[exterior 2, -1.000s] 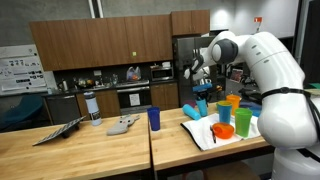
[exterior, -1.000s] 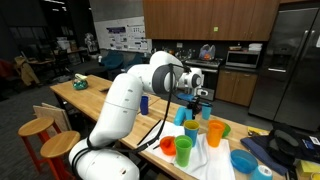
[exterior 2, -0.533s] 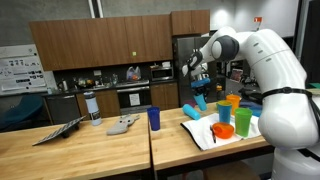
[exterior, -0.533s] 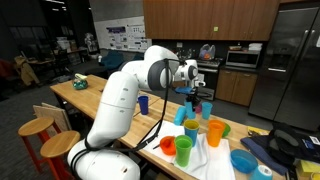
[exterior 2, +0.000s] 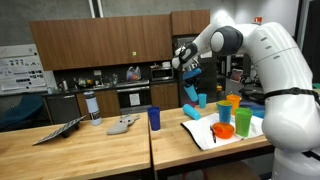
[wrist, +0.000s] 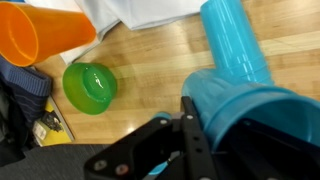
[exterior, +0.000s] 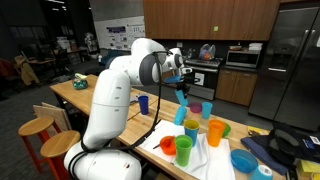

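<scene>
In an exterior view: gripping a light-blue cup (exterior: pixel 183 94) in the gripper (exterior: pixel 182 83), clamped narrow on its rim, high above the wooden table (exterior: pixel 120 112) and apart from the dark blue cup (exterior: pixel 144 103).

In an exterior view: same grip, cup (exterior 2: pixel 190 93) hanging over the wooden table, near an orange cup (exterior 2: pixel 225 130).

In the wrist view: held cup (wrist: pixel 250 105) filling the foreground; below on the wood, a second blue cup (wrist: pixel 232 40) and a green bowl (wrist: pixel 90 87).
</scene>
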Robot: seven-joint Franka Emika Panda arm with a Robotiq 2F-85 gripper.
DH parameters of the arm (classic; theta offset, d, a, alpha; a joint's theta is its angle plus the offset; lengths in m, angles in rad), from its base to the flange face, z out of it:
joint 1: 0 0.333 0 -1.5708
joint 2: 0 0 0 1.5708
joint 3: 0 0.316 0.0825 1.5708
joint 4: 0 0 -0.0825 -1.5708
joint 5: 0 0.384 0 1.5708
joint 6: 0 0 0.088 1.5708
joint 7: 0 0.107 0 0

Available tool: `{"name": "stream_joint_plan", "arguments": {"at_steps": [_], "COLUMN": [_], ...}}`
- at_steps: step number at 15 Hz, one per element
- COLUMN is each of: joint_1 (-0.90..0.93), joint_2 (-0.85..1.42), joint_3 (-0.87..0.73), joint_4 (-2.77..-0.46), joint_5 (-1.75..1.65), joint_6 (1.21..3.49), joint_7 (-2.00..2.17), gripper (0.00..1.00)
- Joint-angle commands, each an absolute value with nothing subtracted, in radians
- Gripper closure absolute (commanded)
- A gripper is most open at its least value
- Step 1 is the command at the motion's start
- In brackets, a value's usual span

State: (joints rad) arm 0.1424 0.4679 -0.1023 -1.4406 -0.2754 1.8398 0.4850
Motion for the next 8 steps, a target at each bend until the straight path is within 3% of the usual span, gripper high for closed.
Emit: {"name": "stream_joint_plan", "arguments": {"at_steps": [1, 8], "joint_1": [0.167, 0.221], "joint_2": [0.489, 0.628], "joint_3": [-0.068, -0.005], "joint_4": [-1.389, -1.242], "joint_5": [-0.284, -0.27], "joint_6": [1.826, 1.761], "joint_7": [0.459, 0.362], "gripper": [0.99, 0.99]}}
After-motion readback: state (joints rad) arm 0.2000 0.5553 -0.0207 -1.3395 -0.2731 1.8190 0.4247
